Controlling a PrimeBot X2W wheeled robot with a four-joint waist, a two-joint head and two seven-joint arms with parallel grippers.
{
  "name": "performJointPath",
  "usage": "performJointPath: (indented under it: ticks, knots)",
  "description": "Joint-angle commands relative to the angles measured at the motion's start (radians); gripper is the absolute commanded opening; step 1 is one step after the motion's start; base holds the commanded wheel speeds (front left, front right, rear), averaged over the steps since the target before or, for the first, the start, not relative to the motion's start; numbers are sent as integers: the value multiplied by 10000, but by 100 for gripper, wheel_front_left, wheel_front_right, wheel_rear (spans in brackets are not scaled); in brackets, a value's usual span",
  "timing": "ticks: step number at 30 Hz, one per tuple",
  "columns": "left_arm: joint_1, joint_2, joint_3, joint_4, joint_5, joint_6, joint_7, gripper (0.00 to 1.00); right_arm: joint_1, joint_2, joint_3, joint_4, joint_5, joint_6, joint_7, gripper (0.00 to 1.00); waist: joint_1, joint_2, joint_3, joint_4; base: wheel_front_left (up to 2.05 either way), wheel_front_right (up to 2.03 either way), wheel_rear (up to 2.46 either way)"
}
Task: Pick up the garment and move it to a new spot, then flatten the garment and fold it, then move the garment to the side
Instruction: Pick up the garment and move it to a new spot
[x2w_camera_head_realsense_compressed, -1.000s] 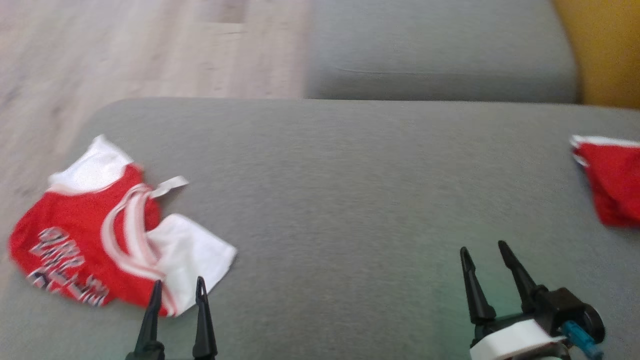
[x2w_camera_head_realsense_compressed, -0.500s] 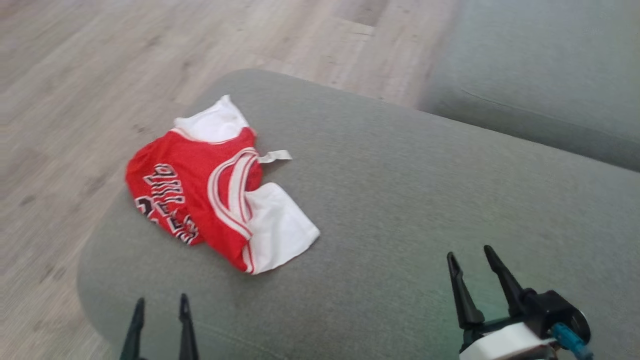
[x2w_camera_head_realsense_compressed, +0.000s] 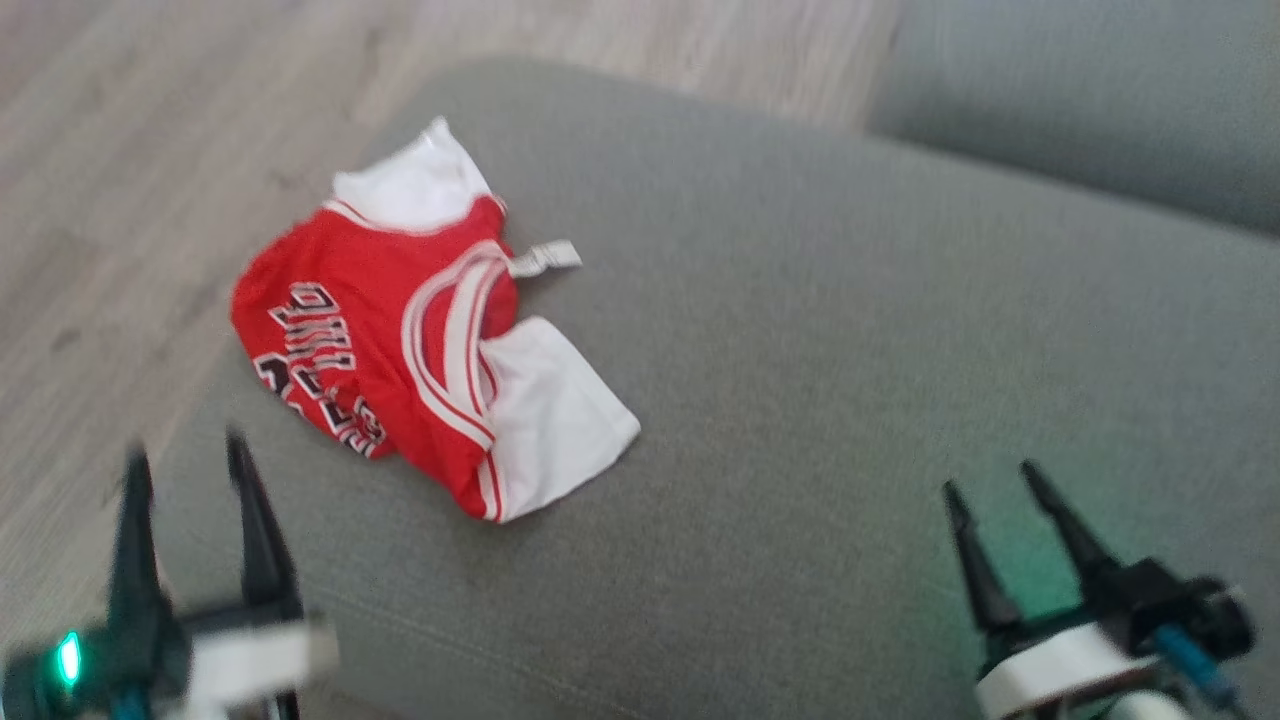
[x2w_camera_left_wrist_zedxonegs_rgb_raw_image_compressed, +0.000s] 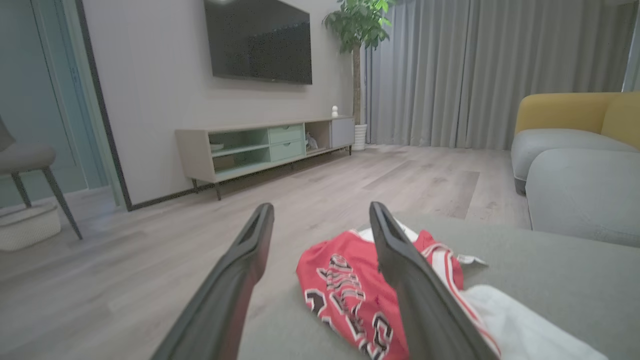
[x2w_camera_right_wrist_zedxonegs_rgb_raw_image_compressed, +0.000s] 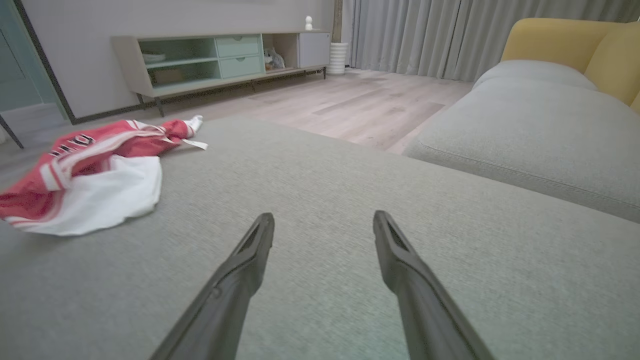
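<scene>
Lying crumpled on the grey cushion (x2w_camera_head_realsense_compressed: 800, 400), the red-and-white garment (x2w_camera_head_realsense_compressed: 400, 350) sits at the upper left of the head view, near the cushion's edge. The left gripper (x2w_camera_head_realsense_compressed: 185, 448), at lower left, has its jaws apart and empty, short of the garment. The right gripper (x2w_camera_head_realsense_compressed: 989, 477), at lower right, is likewise spread over bare cushion. The low cabinet (x2w_camera_left_wrist_zedxonegs_rgb_raw_image_compressed: 260, 145), mid-left in the left wrist view, holds small items on its open shelves, perhaps a dish.

Place: we see a home living room
Signs: wall television (x2w_camera_left_wrist_zedxonegs_rgb_raw_image_compressed: 257, 42), low media cabinet (x2w_camera_left_wrist_zedxonegs_rgb_raw_image_compressed: 265, 145), potted plant (x2w_camera_left_wrist_zedxonegs_rgb_raw_image_compressed: 357, 25), curtains (x2w_camera_left_wrist_zedxonegs_rgb_raw_image_compressed: 475, 70), grey sofa (x2w_camera_right_wrist_zedxonegs_rgb_raw_image_compressed: 525, 115)
</scene>
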Motion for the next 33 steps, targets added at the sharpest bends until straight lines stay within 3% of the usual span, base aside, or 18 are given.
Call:
performJointPath:
  ticks: [1,7,12,15,16,24,25,26,27,33]
  knots:
    - [-838,158,362,-390,133,-91,-51,100,-590,-324,136,-401,-98,-7,-109,100,-1,0,981,-221,0,0,0]
    - [-3644,735,-57,1182,202,-923,102,100,-1275,-1338,-186,-888,-284,-7,-109,100,-1,0,2638,-368,0,0,0]
    - [-6485,1071,-264,3179,-140,-1521,1375,100,-1698,-2049,-525,-1266,-391,-7,-109,100,-1,0,3753,-537,0,0,0]
    - [-7382,1093,-353,4033,-311,-1712,1839,100,-1787,-2265,-657,-1377,-410,-7,-109,100,-1,0,4087,-629,0,0,0]
    - [-8105,1056,-427,4997,-619,-1940,2363,100,-1837,-2436,-770,-1474,-395,-7,-109,100,-1,0,4346,-713,0,0,0]
    - [-9596,1214,-550,8463,-1146,-2214,3305,100,-1893,-2640,-880,-1759,-421,-7,-109,100,-1,0,4980,-1032,0,0,0]
    - [-9679,1220,-590,8772,-1164,-2235,3238,81,-1907,-2642,-878,-1769,-430,-7,-109,100,-1,0,5015,-1047,0,0,0]
    - [-9762,1226,-620,9013,-1192,-2259,3073,24,-1924,-2638,-880,-1773,-435,-7,-109,100,-1,0,5040,-1059,0,0,0]
    - [-9836,1234,-625,9244,-1247,-2281,2914,0,-1946,-2626,-880,-1772,-440,-7,-109,100,-1,0,5055,-1076,0,0,0]
    - [-10322,1596,-898,9957,-1140,-2351,1760,0,-2191,-2348,-729,-1646,-409,-7,-109,100,-1,0,4633,-1236,0,0,0]
